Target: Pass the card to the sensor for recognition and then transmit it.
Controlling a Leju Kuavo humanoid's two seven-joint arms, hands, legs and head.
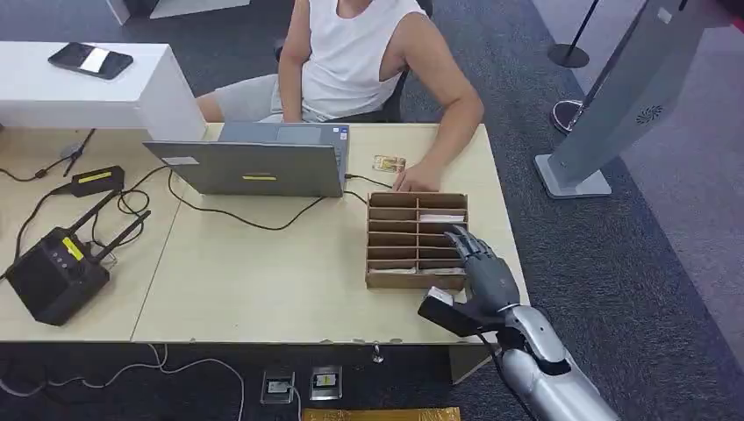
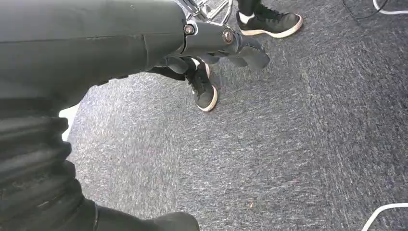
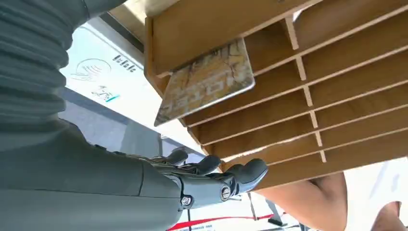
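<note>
On the counter [image 1: 263, 281], the laptop [image 1: 254, 162] sits upper centre; the slotted wooden box [image 1: 416, 239] lies right, the right hand [image 1: 482, 272] over it.

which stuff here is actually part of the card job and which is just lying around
Part of the job:
- patterned tan card sticking out of a slot
- brown wooden slotted card box
- right robot hand reaching over the box

Just lying about:
- grey laptop
- black box with antennas
- black phone on the white block
- small badge by the person's hand

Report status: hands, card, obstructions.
Right robot hand over box, open. Left robot hand hanging, empty. Card sticking out of a slot. Person's hand beside box.
</note>
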